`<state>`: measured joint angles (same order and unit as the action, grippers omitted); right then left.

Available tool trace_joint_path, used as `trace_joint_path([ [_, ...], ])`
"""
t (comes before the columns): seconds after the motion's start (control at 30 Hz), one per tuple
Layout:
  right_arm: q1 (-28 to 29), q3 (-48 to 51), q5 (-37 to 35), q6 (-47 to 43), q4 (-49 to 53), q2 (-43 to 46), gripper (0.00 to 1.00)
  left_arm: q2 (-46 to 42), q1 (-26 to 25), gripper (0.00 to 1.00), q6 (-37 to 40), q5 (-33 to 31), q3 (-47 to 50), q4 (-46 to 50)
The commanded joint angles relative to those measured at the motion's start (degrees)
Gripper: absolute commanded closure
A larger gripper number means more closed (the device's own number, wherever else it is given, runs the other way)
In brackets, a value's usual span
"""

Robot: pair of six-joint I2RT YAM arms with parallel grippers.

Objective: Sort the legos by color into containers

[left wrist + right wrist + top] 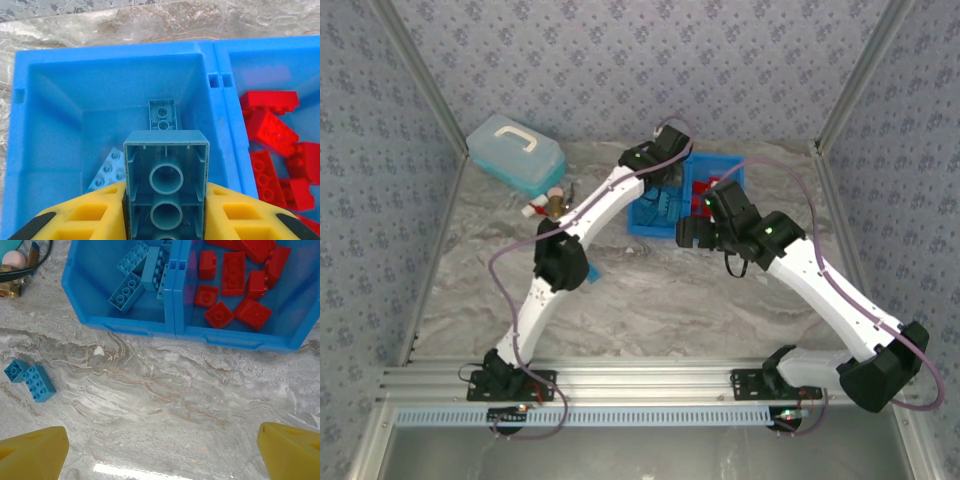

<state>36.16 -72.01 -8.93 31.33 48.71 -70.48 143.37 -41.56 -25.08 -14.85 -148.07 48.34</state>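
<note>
- Over the left compartment (65,100) of the bright blue bin (115,47), a medium-blue brick (166,160) sits squarely between the jaws of the left gripper (166,192). Its hollow underside, with round tubes, faces the wrist camera.
- The left gripper's jaws are drawn in narrow and clamp this brick: one yellow finger (100,212) presses its left side and the other presses its right side.
- Below the held brick, on the floor of that compartment, lie a small blue brick (162,114) and a paler blue plate (107,170). The held brick hangs above them, and whether it touches either I cannot tell.
- Across the centre divider (220,80), the right compartment (260,65) holds a heap of red bricks (270,130).
- The right gripper (162,450) hangs above the bare marble table (165,390), just in front of the bin's near wall.
- Its jaws stand spread wide, one yellow fingertip (32,452) at each lower corner of the wrist view, and they hold and touch nothing.
- Two blue bricks (37,382) lie touching each other on the table, outside the bin, well off to the left of the right gripper's jaws.
</note>
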Motion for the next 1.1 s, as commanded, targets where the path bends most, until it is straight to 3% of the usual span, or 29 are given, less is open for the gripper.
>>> trace_joint_path([
  [0.0,0.19,-1.83,-1.78,0.63,2.11,1.65,0.0,3.9,1.59,0.65,-0.87,0.17,-4.33,6.45],
  [0.1,0.01,-2.07,-1.89,0.4,2.38,1.63,0.0,4.64,1.76,0.61,0.55,4.75,-2.08,3.32],
  [0.3,-0.42,-3.43,-2.14,0.11,3.51,1.55,0.0,0.87,0.28,0.34,4.8,5.86,0.44,0.55],
  [0.5,-0.36,-3.36,-2.23,0.65,3.57,2.49,0.0,-9.98,-0.25,0.34,6.85,3.65,4.12,0.81],
  [0.57,-0.3,-2.9,-2.23,0.75,3.33,2.79,0.0,-16.94,-0.35,0.32,7.98,2.94,11.2,-0.92],
  [0.8,-0.22,-1.11,-1.98,0.92,1.46,2.74,0.0,-47.56,0.71,0.29,10.0,-2.94,52.06,-12.75],
  [0.9,-0.19,-0.64,-1.12,1.06,0.61,2.2,0.0,-56.31,3.63,0.29,5.98,-3.89,64.71,-10.16],
  [1.07,0.06,-0.44,-0.4,1.11,-0.86,1.03,0.0,-65.06,7.31,0.28,-3.43,0.39,83.53,-12.42],
])
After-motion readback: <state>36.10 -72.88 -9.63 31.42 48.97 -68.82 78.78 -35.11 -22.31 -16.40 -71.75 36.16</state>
